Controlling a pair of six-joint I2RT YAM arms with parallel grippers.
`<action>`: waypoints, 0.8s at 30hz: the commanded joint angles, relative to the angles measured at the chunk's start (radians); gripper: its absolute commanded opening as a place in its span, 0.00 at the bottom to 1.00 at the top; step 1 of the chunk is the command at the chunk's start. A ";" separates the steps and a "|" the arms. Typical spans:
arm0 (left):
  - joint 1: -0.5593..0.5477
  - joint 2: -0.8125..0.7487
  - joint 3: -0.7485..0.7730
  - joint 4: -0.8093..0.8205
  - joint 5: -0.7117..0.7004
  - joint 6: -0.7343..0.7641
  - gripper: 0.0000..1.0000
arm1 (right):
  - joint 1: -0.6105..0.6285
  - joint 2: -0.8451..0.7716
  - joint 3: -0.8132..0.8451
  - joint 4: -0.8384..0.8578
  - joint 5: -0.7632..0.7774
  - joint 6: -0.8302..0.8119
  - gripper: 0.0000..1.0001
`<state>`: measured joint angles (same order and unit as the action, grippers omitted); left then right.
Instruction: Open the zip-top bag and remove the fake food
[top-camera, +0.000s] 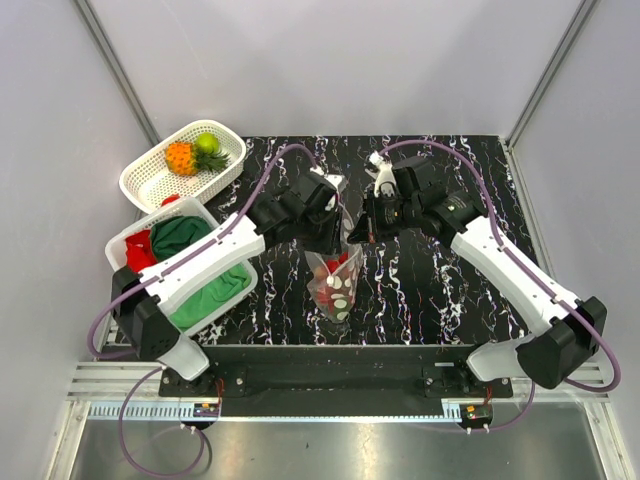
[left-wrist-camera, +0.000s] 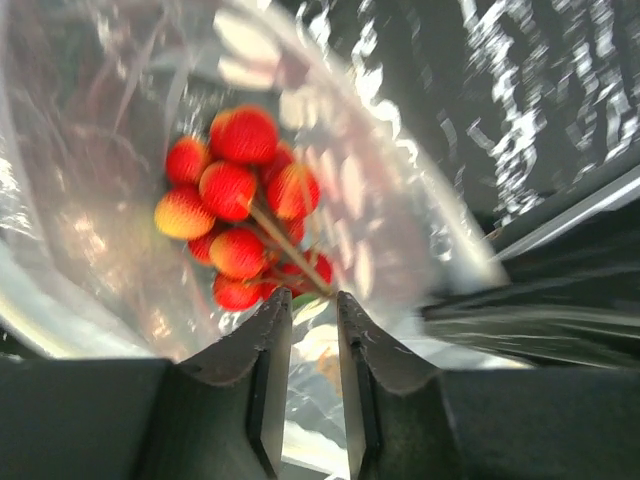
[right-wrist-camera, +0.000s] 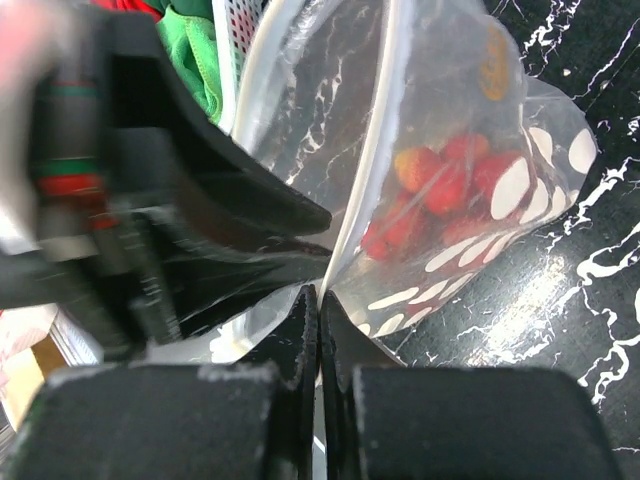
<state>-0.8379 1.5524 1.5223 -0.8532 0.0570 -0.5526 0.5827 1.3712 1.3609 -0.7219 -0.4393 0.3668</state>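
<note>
The zip-top bag (top-camera: 337, 283) hangs at the centre of the top view over the black marbled counter (top-camera: 440, 290), its mouth spread open. Inside sits the fake food (left-wrist-camera: 240, 210), a cluster of red berries on a stem. The left hand (left-wrist-camera: 313, 297) is nearly closed, with nothing in the narrow gap. The right hand (right-wrist-camera: 318, 292) is pressed fully together on one lip's white edge. At left a white basket (top-camera: 116, 250) holds green and red cloths (top-camera: 215, 290). A second basket (top-camera: 140, 190), upper left, holds orange and green fruit (top-camera: 182, 158).
</note>
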 joint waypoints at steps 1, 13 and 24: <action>-0.003 0.026 -0.024 -0.003 0.038 0.034 0.29 | 0.003 -0.046 0.004 0.042 0.007 0.009 0.00; -0.001 0.196 -0.007 0.028 0.144 -0.015 0.40 | 0.003 -0.073 -0.029 0.042 0.011 0.011 0.00; -0.001 0.225 -0.085 0.042 0.207 -0.044 0.48 | 0.003 -0.083 -0.039 0.035 0.025 0.004 0.00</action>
<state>-0.8375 1.7683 1.4689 -0.8333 0.2016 -0.5781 0.5827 1.3258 1.3247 -0.7223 -0.4278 0.3679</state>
